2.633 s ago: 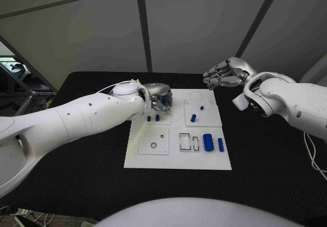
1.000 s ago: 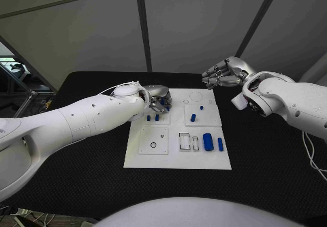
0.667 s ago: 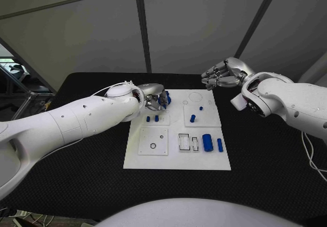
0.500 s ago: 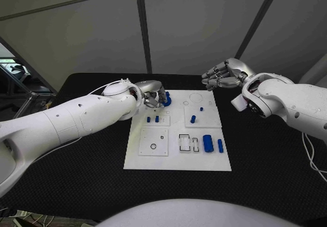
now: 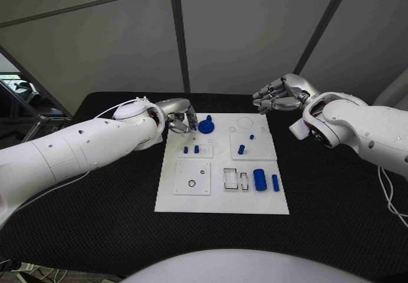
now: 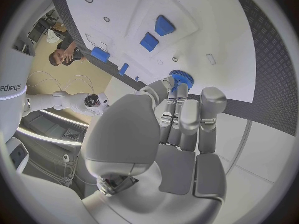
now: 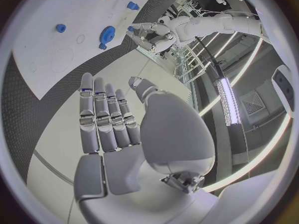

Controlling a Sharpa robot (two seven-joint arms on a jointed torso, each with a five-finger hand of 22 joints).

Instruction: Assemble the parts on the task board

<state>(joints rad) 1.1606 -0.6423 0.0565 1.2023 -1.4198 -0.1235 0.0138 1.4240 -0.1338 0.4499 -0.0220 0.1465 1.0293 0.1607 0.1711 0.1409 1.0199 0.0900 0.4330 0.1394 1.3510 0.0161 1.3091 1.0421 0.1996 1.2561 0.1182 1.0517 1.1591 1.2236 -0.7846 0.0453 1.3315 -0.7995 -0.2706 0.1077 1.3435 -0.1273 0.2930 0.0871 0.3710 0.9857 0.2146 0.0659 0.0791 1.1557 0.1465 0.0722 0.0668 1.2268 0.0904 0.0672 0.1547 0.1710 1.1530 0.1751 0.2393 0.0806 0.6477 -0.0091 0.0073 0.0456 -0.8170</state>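
**A:** While you look down from the head camera, what lies nearest you on the task board [image 5: 223, 203]?

**B:** You find a thick blue cylinder [image 5: 259, 180] lying beside a thinner blue pin [image 5: 275, 183], just right of two small rectangular slots. Left of those you see a square plate with a small dark ring on it.

**A:** And farther back?

**B:** You get two short blue pegs [image 5: 191, 150] standing side by side on the left square, and two more blue pegs [image 5: 244, 144] on the right one. Beyond them a blue gear [image 5: 207, 126] sits on the board's far left part.

**A:** Is your left hand [image 5: 178, 117] on it?

**B:** Its fingers are pinched together on a small blue peg; the fingertips sit right at the gear, but contact you cannot tell.

**A:** The right hand [image 5: 279, 94]?

**B:** You see it past the board's far right corner, above the table, fingers loosely spread, gripping nothing.
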